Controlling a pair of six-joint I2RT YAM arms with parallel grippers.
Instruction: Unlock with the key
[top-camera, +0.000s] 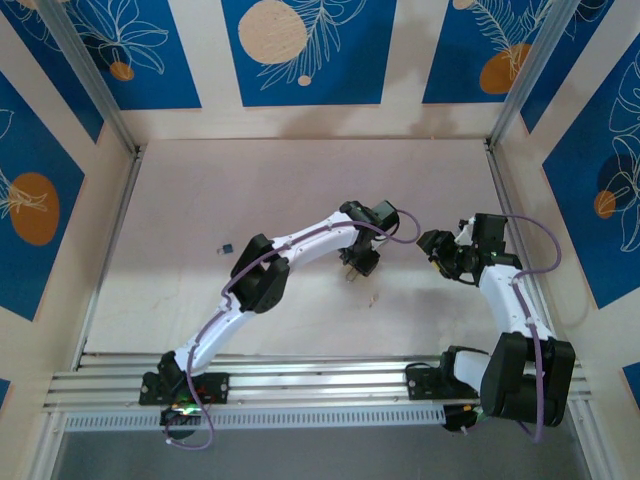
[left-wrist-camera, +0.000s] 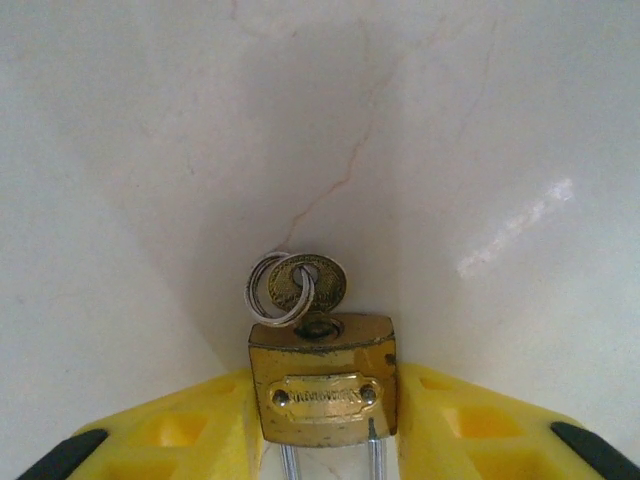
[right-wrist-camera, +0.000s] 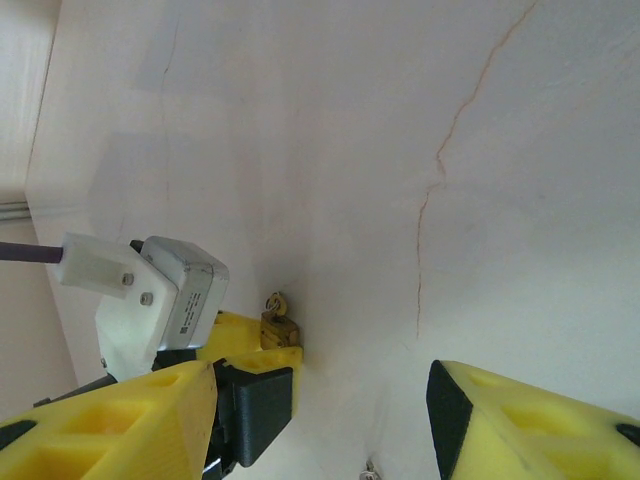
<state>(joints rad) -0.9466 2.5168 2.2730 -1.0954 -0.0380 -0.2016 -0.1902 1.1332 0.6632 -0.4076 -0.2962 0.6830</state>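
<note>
One padlock (left-wrist-camera: 322, 385), key (left-wrist-camera: 308, 285) sticking straight outward, sits clamped in the left gripper (left-wrist-camera: 322, 435); right gripper (right-wrist-camera: 320, 420) gapes.

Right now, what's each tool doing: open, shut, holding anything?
Left tool: closed on the padlock, with the key in its keyhole.
Right tool: open, holding nothing.
</note>
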